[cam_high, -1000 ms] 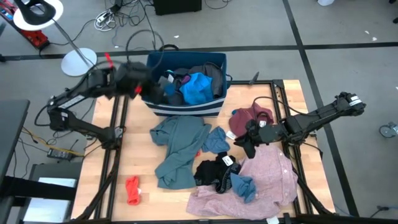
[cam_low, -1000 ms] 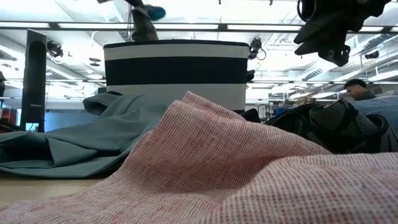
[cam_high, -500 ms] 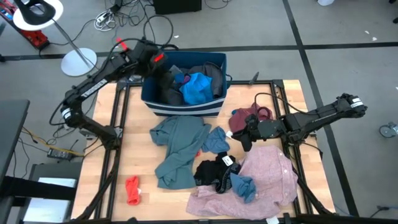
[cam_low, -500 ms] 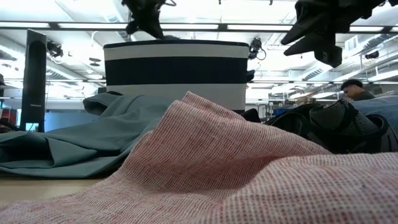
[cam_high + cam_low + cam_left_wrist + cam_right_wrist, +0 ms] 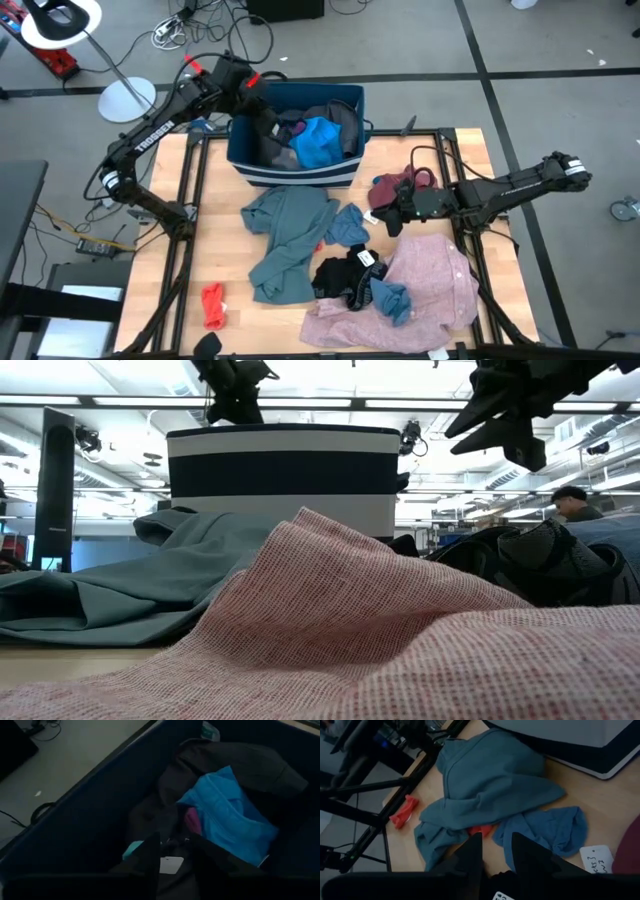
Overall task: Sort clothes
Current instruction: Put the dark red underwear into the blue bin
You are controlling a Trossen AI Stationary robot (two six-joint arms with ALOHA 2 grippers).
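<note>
High view: we are hovering our right gripper [image 5: 394, 217], fingers apart and empty, just right of the small blue piece [image 5: 348, 225], nearer than the left gripper [image 5: 262, 112].

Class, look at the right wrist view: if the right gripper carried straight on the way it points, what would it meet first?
Probably the teal-grey shirt, beyond the small blue garment; depth is uncertain.
</note>
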